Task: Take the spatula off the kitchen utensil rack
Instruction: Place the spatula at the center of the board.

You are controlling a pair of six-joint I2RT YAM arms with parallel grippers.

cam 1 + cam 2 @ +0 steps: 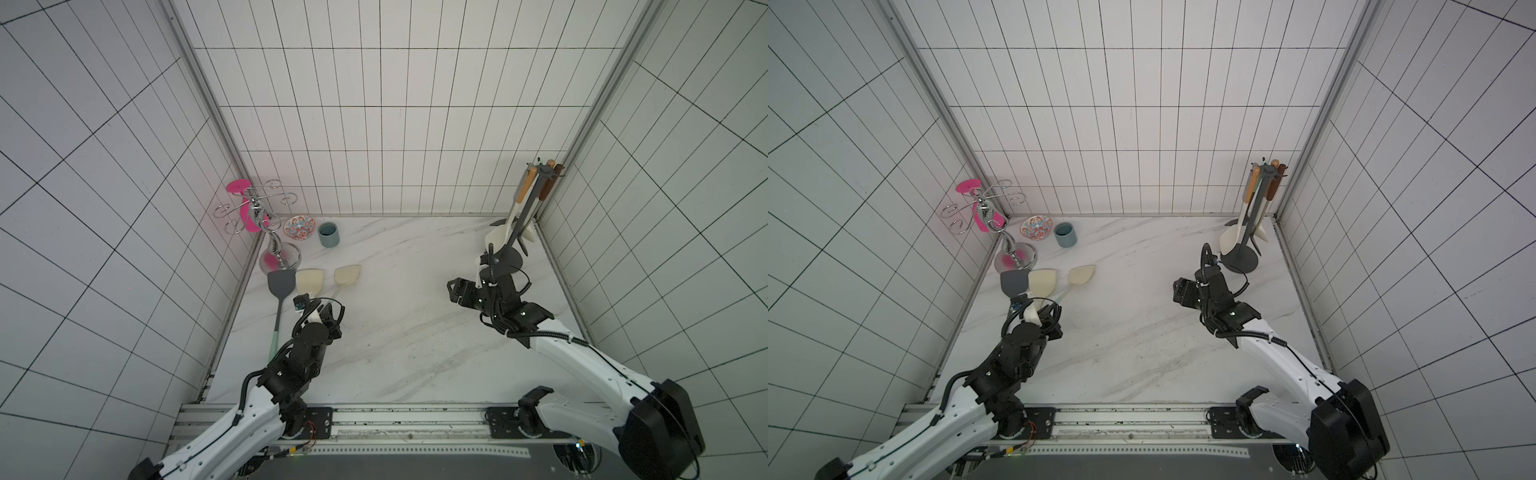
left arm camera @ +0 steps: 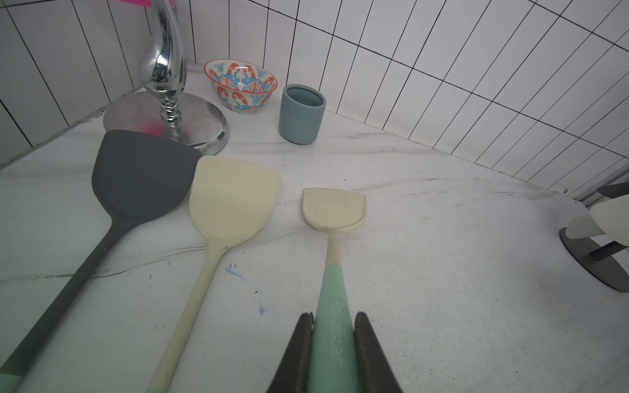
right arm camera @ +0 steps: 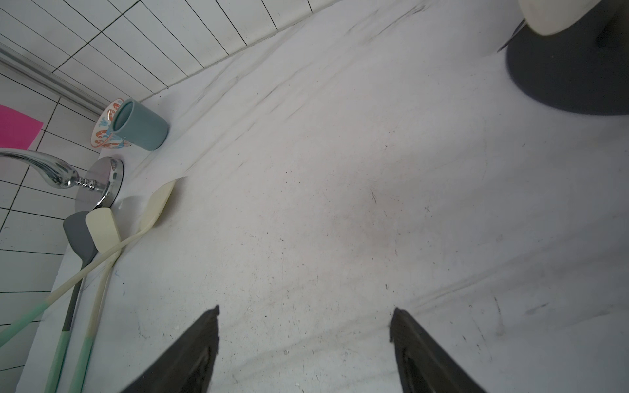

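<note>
Spatula (image 2: 334,209), mint-handled, is off the kitchen utensil rack (image 1: 1244,262) and clamped by its handle in your left end effector (image 2: 333,316), beside a wide cream spatula (image 2: 235,194) on the tabletop (image 1: 395,332). Your right end effector (image 3: 306,309) stands apart, empty. Judged step: set-down. Next, lower it flat, then release.

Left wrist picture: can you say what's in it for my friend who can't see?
Two dark fingers pinch the mint-green handle of a small cream spatula over a marble counter. Beside it lie a bigger cream spatula and a grey spatula, with a patterned bowl, blue cup and chrome stand behind.
</note>
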